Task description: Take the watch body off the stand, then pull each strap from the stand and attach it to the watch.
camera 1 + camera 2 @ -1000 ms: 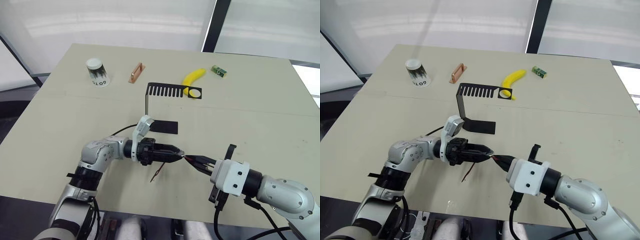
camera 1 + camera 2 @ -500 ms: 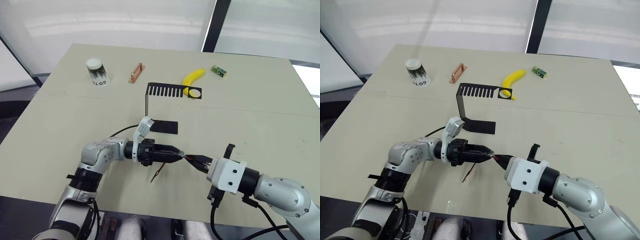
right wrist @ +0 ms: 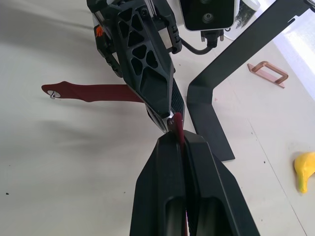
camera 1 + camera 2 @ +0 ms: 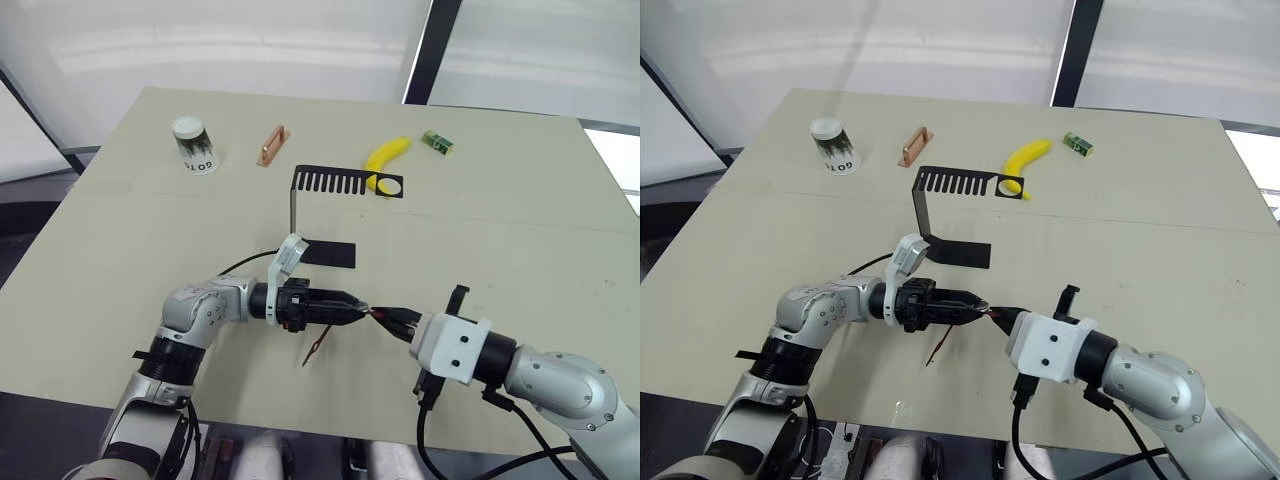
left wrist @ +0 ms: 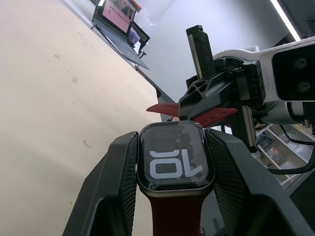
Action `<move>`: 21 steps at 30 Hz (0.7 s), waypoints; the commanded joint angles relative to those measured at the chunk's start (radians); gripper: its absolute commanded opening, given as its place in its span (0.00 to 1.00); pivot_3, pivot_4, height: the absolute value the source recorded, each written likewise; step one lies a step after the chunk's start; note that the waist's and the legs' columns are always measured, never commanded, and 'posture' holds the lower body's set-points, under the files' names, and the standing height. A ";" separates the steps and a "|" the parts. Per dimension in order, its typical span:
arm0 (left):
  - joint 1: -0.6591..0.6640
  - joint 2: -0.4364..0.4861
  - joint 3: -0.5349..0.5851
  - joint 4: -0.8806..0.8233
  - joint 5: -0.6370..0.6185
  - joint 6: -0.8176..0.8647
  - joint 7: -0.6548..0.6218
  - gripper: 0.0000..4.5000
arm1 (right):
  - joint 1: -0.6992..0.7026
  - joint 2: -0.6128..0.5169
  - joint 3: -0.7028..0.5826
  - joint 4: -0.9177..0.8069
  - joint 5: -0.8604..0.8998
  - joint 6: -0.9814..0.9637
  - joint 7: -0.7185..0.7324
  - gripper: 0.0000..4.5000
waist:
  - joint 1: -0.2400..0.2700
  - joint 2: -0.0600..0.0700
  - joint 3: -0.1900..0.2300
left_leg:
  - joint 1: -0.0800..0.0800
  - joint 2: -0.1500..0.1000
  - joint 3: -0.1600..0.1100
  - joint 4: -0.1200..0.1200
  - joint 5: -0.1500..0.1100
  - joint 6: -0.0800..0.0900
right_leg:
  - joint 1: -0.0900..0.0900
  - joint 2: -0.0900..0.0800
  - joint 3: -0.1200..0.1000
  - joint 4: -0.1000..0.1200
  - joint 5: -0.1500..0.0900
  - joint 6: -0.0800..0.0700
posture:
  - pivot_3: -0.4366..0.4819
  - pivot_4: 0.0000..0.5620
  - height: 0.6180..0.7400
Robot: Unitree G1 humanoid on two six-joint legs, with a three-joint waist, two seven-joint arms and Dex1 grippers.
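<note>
While the left gripper (image 5: 173, 162) is pinching the watch body (image 5: 174, 158), the right gripper (image 3: 177, 129), clamping strap 2 (image 5: 209, 117), should be sliding in squarely at lower centre.

stereo head views downward, close wrist views

Arms: my silver-grey rounded shells, black joints.
Left gripper (image 4: 352, 306): black fingers with a carbon-weave look, white camera bracket above.
Right gripper (image 4: 385, 318): black lattice-ribbed fingers, white wrist block with two dark screws.
Cables: black, looping under the right wrist, arcing behind the left.
</note>
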 commanded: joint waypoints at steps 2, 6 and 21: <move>0.002 -0.027 -0.008 -0.062 -0.026 0.008 0.001 0.36 | -0.035 0.025 0.039 -0.094 -0.026 0.009 0.003 0.00 | 0.000 0.000 0.000 | 0.000 0.000 0.000 0.000 0.000 0.000 | 0.000 0.000 0.000 0.000 0.000 0.000 | 0.48 0.27 0.91; 0.001 -0.033 0.000 -0.066 -0.032 0.020 0.012 0.36 | -0.028 0.031 0.044 -0.094 -0.042 0.014 0.010 0.00 | 0.001 0.000 0.000 | 0.000 0.000 0.000 0.000 0.000 0.000 | 0.000 0.000 0.000 0.000 0.000 0.000 | 0.48 0.27 0.91; 0.003 -0.038 -0.003 -0.087 -0.034 0.037 0.024 0.36 | -0.034 0.047 0.058 -0.067 -0.087 0.023 0.037 0.00 | 0.000 0.000 0.000 | 0.000 0.000 0.000 0.000 0.000 0.000 | 0.000 0.000 0.000 0.000 0.000 0.000 | 0.48 0.27 0.91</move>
